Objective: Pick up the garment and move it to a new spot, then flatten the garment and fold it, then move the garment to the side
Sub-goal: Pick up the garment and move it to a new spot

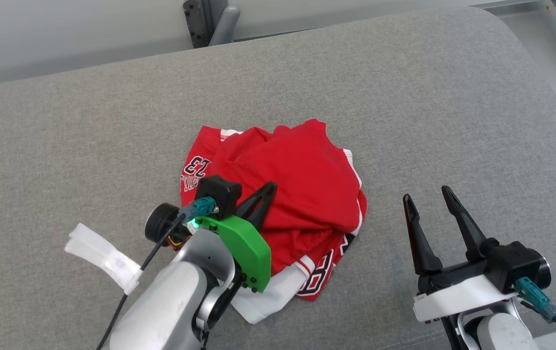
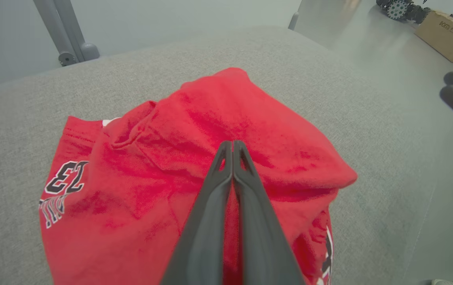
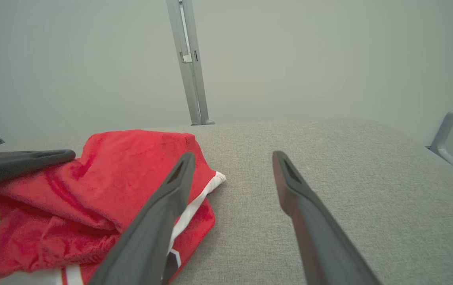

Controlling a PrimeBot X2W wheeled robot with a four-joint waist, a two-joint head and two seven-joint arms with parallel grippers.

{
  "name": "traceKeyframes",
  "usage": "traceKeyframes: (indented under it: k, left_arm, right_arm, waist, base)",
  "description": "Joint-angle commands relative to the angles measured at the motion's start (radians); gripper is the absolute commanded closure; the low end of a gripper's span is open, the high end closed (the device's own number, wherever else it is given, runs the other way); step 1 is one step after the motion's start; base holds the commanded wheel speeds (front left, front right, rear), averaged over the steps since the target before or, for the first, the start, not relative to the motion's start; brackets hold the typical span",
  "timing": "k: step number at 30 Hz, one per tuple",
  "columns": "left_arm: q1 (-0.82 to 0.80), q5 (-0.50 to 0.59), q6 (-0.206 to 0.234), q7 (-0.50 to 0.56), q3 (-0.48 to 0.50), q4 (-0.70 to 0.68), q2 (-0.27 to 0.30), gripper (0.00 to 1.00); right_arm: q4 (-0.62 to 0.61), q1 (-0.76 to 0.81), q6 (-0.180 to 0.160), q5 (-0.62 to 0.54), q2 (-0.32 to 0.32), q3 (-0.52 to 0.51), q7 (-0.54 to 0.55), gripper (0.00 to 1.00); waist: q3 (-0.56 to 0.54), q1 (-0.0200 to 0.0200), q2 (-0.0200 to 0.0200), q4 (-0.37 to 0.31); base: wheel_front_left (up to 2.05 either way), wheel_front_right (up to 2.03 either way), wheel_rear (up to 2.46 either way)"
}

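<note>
Grey woven fabric covers the worktop point(image 1: 404, 97), with a pale wall and metal posts beyond its far edge. A red garment point(image 1: 307, 180) with white trim and black-and-white numbers lies crumpled in a heap a little left of the middle. It is unfolded and not yet flattened, and its longer run goes from the far left down toward the near right, where a white panel pokes out at the near edge.

The left hand point(image 1: 270, 187) sits right on that heap, reaching in from the near left. Its two dark fingers are pressed together with their tips on the raised red cloth near the centre. Whether a fold is actually caught between them I cannot tell.

The right hand point(image 1: 426, 194) hangs over bare worktop to the right of the garment, apart from it, with its fingers spread wide and nothing between them.

The left arm is plainly the nearer one, so the lift looks like its job. Bare surface lies to the right and on the far side, either of which could serve as the new spot.
</note>
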Motion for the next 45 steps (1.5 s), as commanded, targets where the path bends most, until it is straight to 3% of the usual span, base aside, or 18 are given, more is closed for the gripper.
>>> traceKeyframes:
  k: [1, 9, 16, 21, 27, 35, 45]
  left_arm:
    - [-0.025, -0.01, 0.01, -0.015, 0.015, -0.035, 0.003, 1.0]
    - [-0.038, -0.045, 0.054, -0.012, 0.119, -0.269, 0.064, 1.0]
    - [0.004, -0.085, 0.146, -0.006, 0.342, -0.38, 0.217, 1.0]
    - [0.039, -0.106, 0.186, -0.001, 0.517, -0.353, 0.356, 1.0]
    - [0.047, -0.129, 0.182, 0.002, 0.645, -0.18, 0.48, 1.0]
    - [0.001, -0.19, 0.123, -0.012, 0.682, 0.073, 0.492, 1.0]
    - [-0.013, -0.218, 0.067, -0.091, 0.649, 0.397, 0.408, 1.0]
  right_arm:
    - [-0.005, -0.01, -0.001, 0.008, -0.002, -0.004, 0.0, 0.0]
    - [-0.007, -0.007, -0.001, 0.002, -0.002, -0.009, 0.0, 0.0]
    - [-0.005, -0.006, -0.001, 0.0, -0.002, -0.008, 0.0, 0.0]
    - [-0.003, -0.01, -0.001, -0.005, -0.003, -0.012, 0.0, 0.0]
    - [0.002, -0.031, -0.001, -0.009, -0.002, -0.001, 0.0, 0.0]
    - [0.007, -0.055, -0.001, 0.001, -0.002, 0.011, 0.0, 0.0]
    - [0.016, -0.063, -0.001, 0.007, -0.002, 0.012, 0.0, 0.0]
  waist:
    - [0.001, 0.0, 0.0, 0.008]
    - [-0.001, 0.0, 0.0, 0.041]
    - [-0.004, 0.0, 0.0, 0.067]
    - [0.0, 0.0, 0.0, 0.083]
    - [0.02, 0.0, 0.0, 0.089]
    - [0.053, 0.0, 0.0, 0.082]
    - [0.07, 0.0, 0.0, 0.068]
  base:
    - [0.0, 0.0, 0.0]
    - [0.0, 0.0, 0.0]
    - [0.0, 0.0, 0.0]
    - [0.0, 0.0, 0.0]
    - [0.0, 0.0, 0.0]
    - [0.0, 0.0, 0.0]
    - [0.0, 0.0, 0.0]
